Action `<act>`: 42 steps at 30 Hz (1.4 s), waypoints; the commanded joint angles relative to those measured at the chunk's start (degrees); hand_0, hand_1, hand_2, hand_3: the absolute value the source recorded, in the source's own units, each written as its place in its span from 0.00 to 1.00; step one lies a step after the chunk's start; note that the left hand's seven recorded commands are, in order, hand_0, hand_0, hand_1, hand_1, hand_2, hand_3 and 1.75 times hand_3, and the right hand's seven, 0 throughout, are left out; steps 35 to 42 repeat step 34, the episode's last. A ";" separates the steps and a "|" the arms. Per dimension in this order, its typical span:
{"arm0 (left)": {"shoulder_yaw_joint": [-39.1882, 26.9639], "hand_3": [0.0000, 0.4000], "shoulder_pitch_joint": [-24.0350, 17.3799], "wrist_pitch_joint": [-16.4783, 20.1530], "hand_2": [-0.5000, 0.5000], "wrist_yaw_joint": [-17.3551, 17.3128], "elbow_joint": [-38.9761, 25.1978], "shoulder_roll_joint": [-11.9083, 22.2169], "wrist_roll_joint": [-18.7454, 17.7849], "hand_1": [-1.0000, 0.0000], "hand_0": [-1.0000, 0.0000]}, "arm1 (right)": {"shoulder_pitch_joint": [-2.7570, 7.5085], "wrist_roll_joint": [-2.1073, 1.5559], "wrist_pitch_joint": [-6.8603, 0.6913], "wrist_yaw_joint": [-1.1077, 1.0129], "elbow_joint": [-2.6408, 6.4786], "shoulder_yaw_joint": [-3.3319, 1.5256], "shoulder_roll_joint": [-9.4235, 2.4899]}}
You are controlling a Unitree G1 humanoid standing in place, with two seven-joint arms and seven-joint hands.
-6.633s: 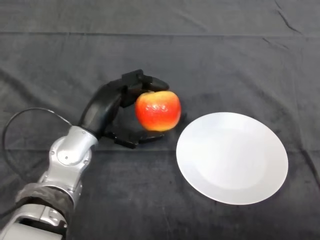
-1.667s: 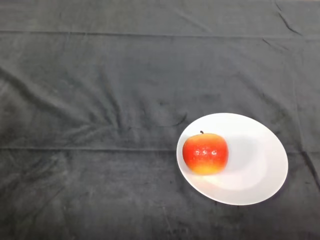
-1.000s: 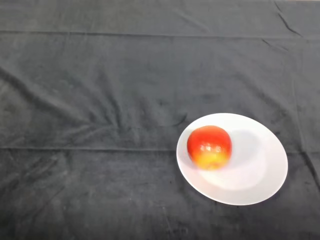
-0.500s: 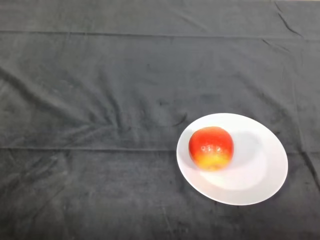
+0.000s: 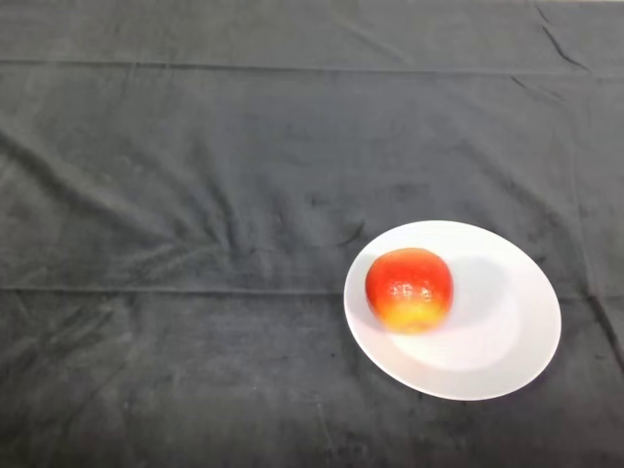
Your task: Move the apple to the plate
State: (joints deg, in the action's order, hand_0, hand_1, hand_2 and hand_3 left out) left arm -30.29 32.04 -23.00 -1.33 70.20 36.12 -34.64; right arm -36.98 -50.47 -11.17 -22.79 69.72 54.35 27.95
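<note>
A red apple with a yellow underside rests on the left part of a round white plate. The plate lies on the dark cloth at the right of the head view, a little below the middle.
The dark cloth covers the whole table, with folds and creases running across it at the left and at the far right.
The hand held the apple left of the plate and has since left the view. The apple now lies on the plate, where it rolled slightly and then settled.
</note>
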 commanded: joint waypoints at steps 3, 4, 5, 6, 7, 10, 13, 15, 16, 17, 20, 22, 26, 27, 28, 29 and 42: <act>-0.71 0.00 -0.38 0.91 0.50 -0.36 -1.27 0.75 0.52 1.00 1.00 | -0.85 -1.03 0.48 -0.11 -0.05 0.22 1.07; -0.77 0.00 -0.35 0.93 0.50 -0.42 -1.29 0.72 0.58 1.00 1.00 | -0.85 -1.03 0.48 -0.11 -0.05 0.22 1.07; -0.84 0.00 -0.33 0.96 0.50 -0.49 -1.31 0.69 0.65 1.00 1.00 | -0.85 -1.03 0.48 -0.11 -0.05 0.22 1.07; -0.91 0.00 -0.32 0.99 0.50 -0.56 -1.33 0.67 0.72 1.00 1.00 | -0.85 -1.03 0.48 -0.11 -0.05 0.22 1.07; -0.97 0.00 -0.30 1.01 0.50 -0.62 -1.35 0.66 0.78 1.00 1.00 | -0.85 -1.03 0.48 -0.11 -0.05 0.22 1.07; -1.15 0.00 -0.27 1.09 0.50 -0.78 -1.39 0.62 0.99 1.00 1.00 | -0.84 -1.03 0.48 -0.11 -0.05 0.22 1.07; -1.35 0.00 -0.25 1.16 0.50 -0.93 -1.43 0.60 1.19 1.00 1.00 | -0.84 -1.03 0.48 -0.11 -0.05 0.22 1.07; -1.46 0.00 -0.21 1.19 0.50 -1.00 -1.45 0.55 1.34 1.00 1.00 | -0.84 -1.03 0.48 -0.11 -0.05 0.22 1.07; -1.50 0.00 -0.19 1.20 0.50 -1.02 -1.46 0.52 1.41 1.00 1.00 | -0.84 -1.03 0.48 -0.11 -0.05 0.22 1.07; -1.55 0.00 -0.17 1.22 0.50 -1.05 -1.47 0.48 1.49 1.00 1.00 | -0.84 -1.03 0.48 -0.11 -0.05 0.22 1.07; -1.68 0.00 -0.11 1.27 0.50 -1.16 -1.50 0.41 1.72 1.00 1.00 | -0.84 -1.03 0.48 -0.10 -0.06 0.22 1.07; -1.77 0.00 -0.10 1.30 0.50 -1.24 -1.52 0.38 1.85 1.00 1.00 | -0.84 -1.03 0.48 -0.10 -0.06 0.22 1.07; -1.95 0.00 -0.07 1.37 0.50 -1.37 -1.55 0.33 2.17 1.00 1.00 | -0.84 -1.03 0.47 -0.10 -0.06 0.22 1.07; -1.98 0.00 -0.05 1.39 0.50 -1.40 -1.56 0.32 2.24 1.00 1.00 | -0.84 -1.03 0.47 -0.10 -0.06 0.22 1.07; -2.02 0.00 -0.04 1.40 0.50 -1.42 -1.57 0.30 2.32 1.00 1.00 | -0.84 -1.03 0.47 -0.10 -0.06 0.22 1.07; -2.06 0.00 -0.02 1.41 0.50 -1.43 -1.58 0.28 2.40 1.00 1.00 | -0.84 -1.03 0.47 -0.10 -0.06 0.22 1.07; -2.26 0.00 0.03 1.47 0.50 -1.55 -1.63 0.24 2.76 1.00 1.00 | -0.84 -1.03 0.47 -0.10 -0.07 0.22 1.07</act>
